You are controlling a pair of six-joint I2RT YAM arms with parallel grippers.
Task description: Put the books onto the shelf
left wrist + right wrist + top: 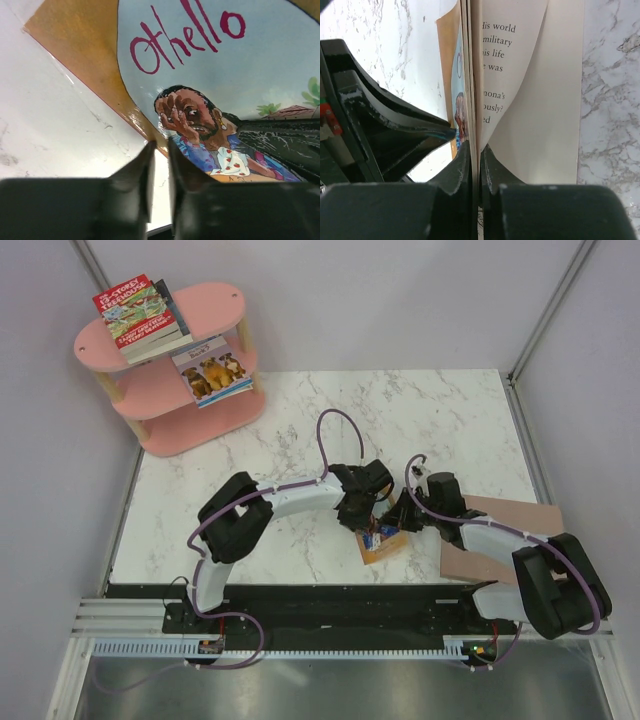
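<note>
The orange-tan book (385, 543), titled "Othello" (210, 75), hangs between both grippers near the table's front middle. My right gripper (476, 150) is shut on its lower edge, and loose pages (510, 60) fan open to the right. My left gripper (161, 146) straddles the cover's edge with its tips slightly apart, opening. In the top view the left gripper (362, 525) and the right gripper (395, 518) meet over the book. The pink shelf (215, 302) stands at the far left. On its top board is a stack with the red treehouse book (135, 305), and the puppies book (213, 370) is on the middle board.
A flat plain brown board (500, 530) lies on the marble table (420, 420) under the right arm. Grey walls close in the table at the back and on both sides. The left gripper's dark finger (420, 130) fills the left of the right wrist view.
</note>
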